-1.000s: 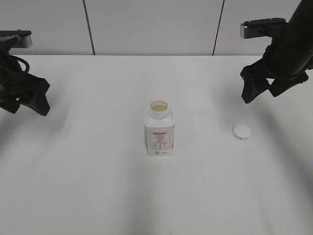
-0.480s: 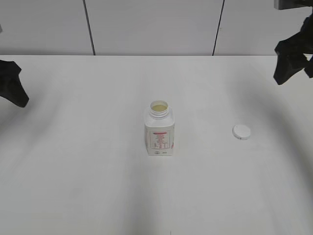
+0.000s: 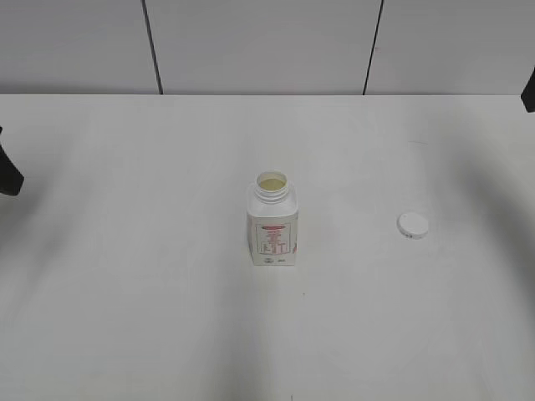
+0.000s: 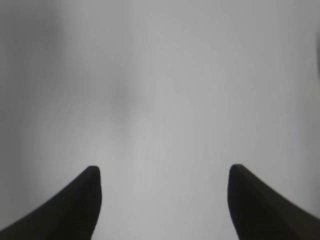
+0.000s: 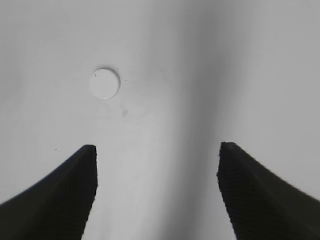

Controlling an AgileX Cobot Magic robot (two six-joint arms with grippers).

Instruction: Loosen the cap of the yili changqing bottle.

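The yili changqing bottle (image 3: 272, 225) stands upright at the middle of the white table, neck open, with pale contents showing inside. The white cap (image 3: 413, 224) lies flat on the table to its right, apart from the bottle; it also shows in the right wrist view (image 5: 105, 83). My left gripper (image 4: 162, 172) is open and empty over bare table; only a dark sliver of it (image 3: 8, 171) shows at the left edge of the exterior view. My right gripper (image 5: 157, 150) is open and empty, high above the cap; a sliver (image 3: 529, 90) shows at the right edge.
The white table (image 3: 150, 317) runs to a grey panelled wall (image 3: 251, 42) at the back. Nothing else stands on the table.
Both arms have drawn outward, the left toward the left edge and the right toward the upper right, almost leaving the exterior view. Bottle and cap have not moved.
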